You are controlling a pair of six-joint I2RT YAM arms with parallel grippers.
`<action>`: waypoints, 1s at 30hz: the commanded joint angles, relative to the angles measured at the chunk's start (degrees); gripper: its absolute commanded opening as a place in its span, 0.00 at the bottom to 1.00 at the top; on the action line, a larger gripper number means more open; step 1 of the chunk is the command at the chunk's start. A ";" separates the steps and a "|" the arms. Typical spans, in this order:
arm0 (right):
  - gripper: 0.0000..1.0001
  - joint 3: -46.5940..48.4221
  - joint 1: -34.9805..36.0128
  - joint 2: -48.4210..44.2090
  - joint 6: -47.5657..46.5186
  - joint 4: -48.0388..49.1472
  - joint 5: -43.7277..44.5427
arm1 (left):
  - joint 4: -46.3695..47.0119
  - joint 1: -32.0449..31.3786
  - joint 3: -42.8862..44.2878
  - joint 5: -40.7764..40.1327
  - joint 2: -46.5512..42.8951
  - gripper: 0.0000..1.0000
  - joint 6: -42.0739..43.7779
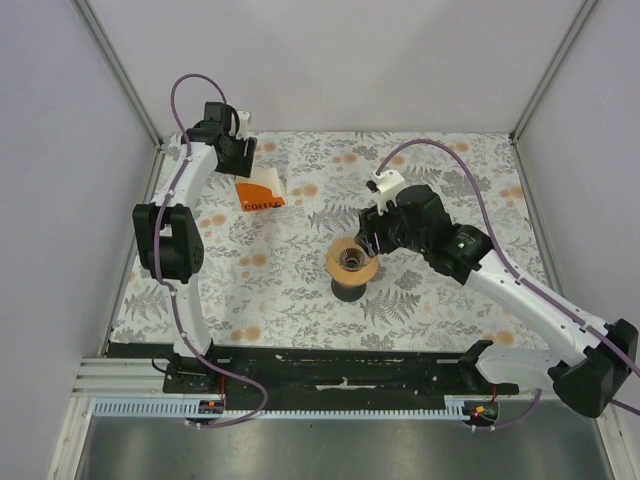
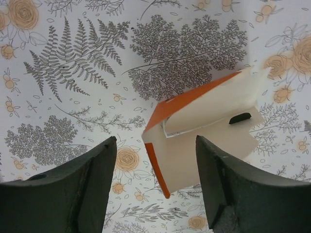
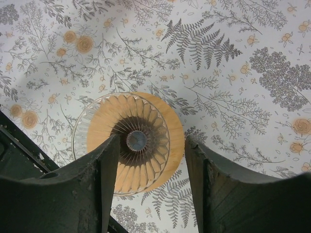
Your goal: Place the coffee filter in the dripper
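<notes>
The dripper (image 1: 352,262) stands upright near the middle of the table (image 1: 440,310). Its tan-orange rim and ribbed funnel are bare, and the dark centre hole is open to view, so nothing is seated in it yet. I cannot pick out the coffee filter with certainty. The only white paper I see is a pale edge (image 2: 256,76) poking from the open end of the orange and white pack (image 1: 262,193), which stands upright well apart from the dripper, toward the far left.

The left tool (image 2: 155,145) hangs right over that pack, its jaws wide and holding nothing. The right tool (image 3: 151,141) hovers above the dripper with its jaws apart, empty, the funnel showing in the gap between them.

As I judge it, the step in hand is fetching a filter from the pack. To do that well, the left tool should come down at the pack's open mouth and pinch one sheet lightly by its rim, not the cardboard. The cone should then go in point down, centred over the hole, and the right tool should move clear first or steady the black base.
</notes>
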 commanded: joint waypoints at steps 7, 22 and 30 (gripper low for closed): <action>0.64 3.28 -0.12 -5.95 -2.56 -0.99 -2.03 | -0.79 1.98 0.24 8.94 -0.08 0.05 2.79; 0.59 24.98 7.95 11.68 -5.46 5.69 -7.66 | -9.13 1.98 -14.71 18.80 -35.41 0.02 3.94; 0.42 34.05 10.34 23.31 -3.97 5.78 -8.18 | -11.51 1.98 -15.06 21.43 -42.19 0.02 2.89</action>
